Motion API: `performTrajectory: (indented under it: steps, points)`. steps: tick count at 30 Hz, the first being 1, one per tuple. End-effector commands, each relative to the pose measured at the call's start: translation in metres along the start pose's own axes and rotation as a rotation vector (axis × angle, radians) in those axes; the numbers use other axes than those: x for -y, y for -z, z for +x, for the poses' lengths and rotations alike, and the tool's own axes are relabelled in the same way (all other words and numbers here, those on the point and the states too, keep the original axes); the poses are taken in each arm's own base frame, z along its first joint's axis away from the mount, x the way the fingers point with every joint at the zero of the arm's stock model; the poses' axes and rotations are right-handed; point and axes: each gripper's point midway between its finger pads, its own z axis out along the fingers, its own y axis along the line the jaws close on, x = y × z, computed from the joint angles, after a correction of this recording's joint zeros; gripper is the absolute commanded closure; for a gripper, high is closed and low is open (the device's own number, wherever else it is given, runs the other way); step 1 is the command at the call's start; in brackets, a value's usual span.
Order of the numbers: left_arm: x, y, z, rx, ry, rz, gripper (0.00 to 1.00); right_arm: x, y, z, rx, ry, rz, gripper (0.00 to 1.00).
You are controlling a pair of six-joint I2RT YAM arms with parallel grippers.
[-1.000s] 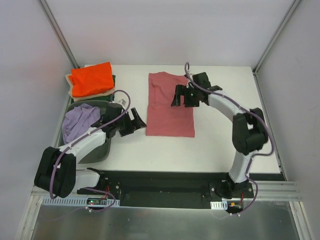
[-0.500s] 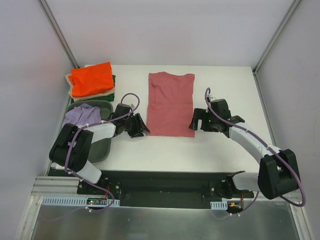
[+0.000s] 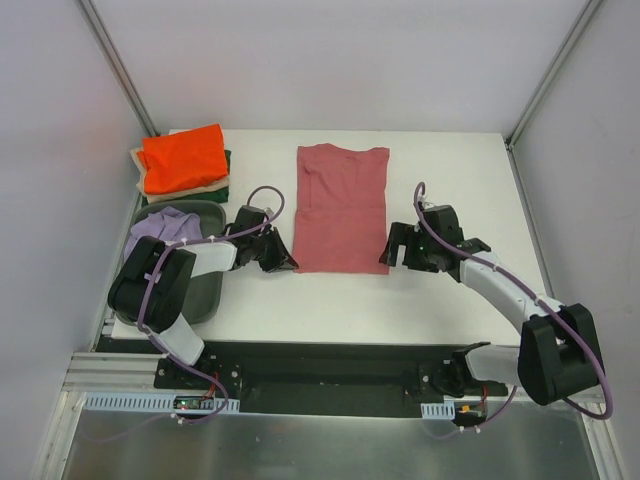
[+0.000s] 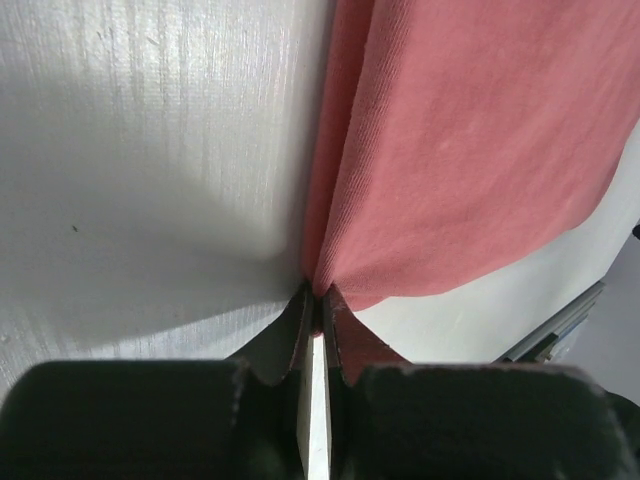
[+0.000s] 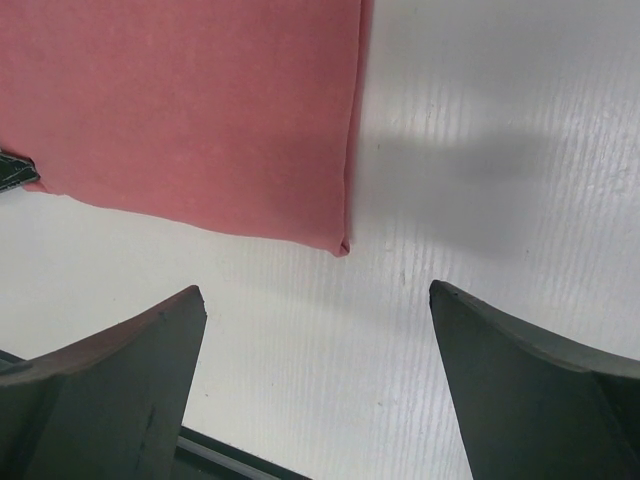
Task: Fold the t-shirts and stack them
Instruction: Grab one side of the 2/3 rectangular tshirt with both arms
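A dusty rose-red t-shirt (image 3: 342,210) lies folded lengthwise into a long rectangle at the table's middle. My left gripper (image 3: 288,263) sits at its near left corner. The left wrist view shows this gripper (image 4: 318,295) shut, pinching the edge of the rose-red cloth (image 4: 470,150). My right gripper (image 3: 388,256) stands open just off the near right corner. In the right wrist view its fingers (image 5: 315,290) straddle bare table, with the shirt's corner (image 5: 343,247) a little ahead of them and untouched.
A bright orange t-shirt (image 3: 182,155) tops a stack at the back left, with beige (image 3: 148,189) and dark green (image 3: 227,160) cloth under it. A lavender t-shirt (image 3: 160,232) lies in the grey bin (image 3: 200,290) at the left edge.
The left gripper has closed on the shirt's near left corner. The right arm swung from the shirt's far part down to its near right corner and stayed open.
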Motion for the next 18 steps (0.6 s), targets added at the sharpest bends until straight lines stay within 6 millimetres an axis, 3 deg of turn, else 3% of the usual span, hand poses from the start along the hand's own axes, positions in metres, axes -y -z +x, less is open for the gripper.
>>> performTrajectory:
  steps: [1,6,16,18]
  points:
    - [-0.007,-0.001,0.001,0.014,-0.018,-0.037,1.0,-0.006,0.002,0.009,-0.026,-0.046,-0.038,0.04]
    - [-0.005,0.001,-0.001,0.027,-0.031,-0.032,1.0,-0.01,-0.011,0.026,-0.097,-0.092,-0.08,0.03]
    - [-0.005,0.004,-0.002,0.043,-0.032,-0.034,1.0,-0.003,-0.044,0.037,-0.2,-0.194,-0.032,0.44]
    - [-0.005,0.004,-0.001,0.04,-0.032,-0.035,1.0,0.0,-0.046,0.04,-0.209,-0.199,-0.017,0.48]
